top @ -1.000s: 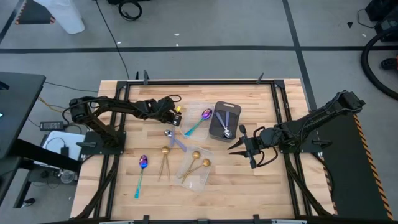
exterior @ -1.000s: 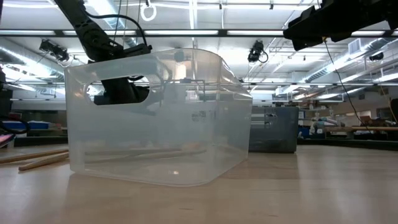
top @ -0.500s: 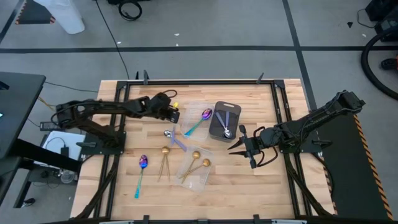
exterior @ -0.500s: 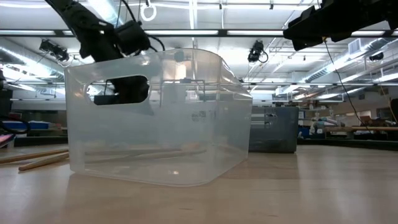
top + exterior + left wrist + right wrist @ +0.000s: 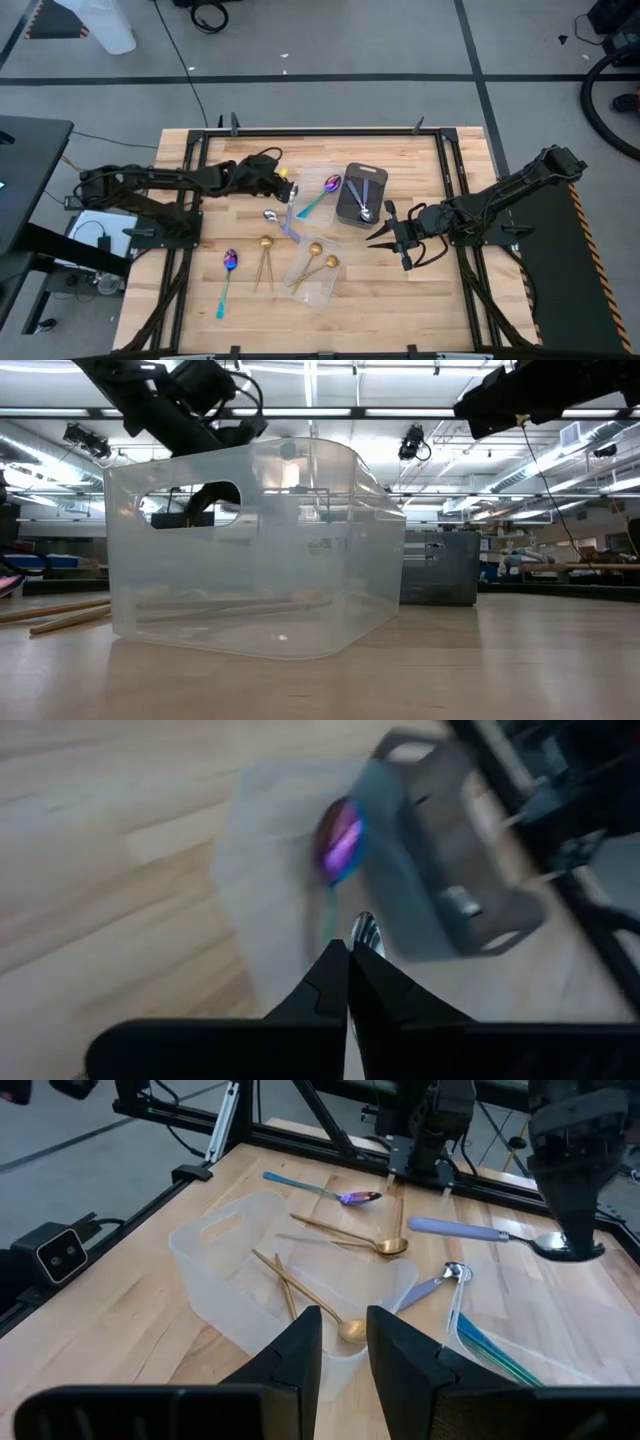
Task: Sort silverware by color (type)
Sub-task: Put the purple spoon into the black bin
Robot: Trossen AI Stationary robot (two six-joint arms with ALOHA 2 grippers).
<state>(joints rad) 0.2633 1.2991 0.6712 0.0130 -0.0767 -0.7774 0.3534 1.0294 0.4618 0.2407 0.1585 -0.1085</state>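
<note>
Where your trays stand mid-table, count as follows.

- Dark grey tray (image 5: 374,172): two silver spoons (image 5: 363,205) with pale handles, lying inside.
- Far clear tray (image 5: 305,172): one purple spoon (image 5: 328,186) with a teal handle.
- Near clear tray (image 5: 318,290): two gold spoons (image 5: 322,257).
- Loose on the table (image 5: 420,300): a gold pair (image 5: 265,243), a second purple spoon (image 5: 230,260), and a loose silver spoon (image 5: 270,214) just beside the far clear tray.
- Left gripper (image 5: 285,188): at the far clear tray's edge, jaws closed on a lavender-handled spoon (image 5: 480,1231) near its bowl.
- Right gripper (image 5: 385,236): beside the dark grey tray, jaws slightly parted, holding nothing.

View notes for you: the right wrist view shows the held spoon full length, lying level. The left wrist view gives just its bowl at the jaw tips, and in the high view you can make it out. The low view adds the near clear tray's wall and handle slot, with the dark grey tray behind it and the gold handles lying off to one side.
</note>
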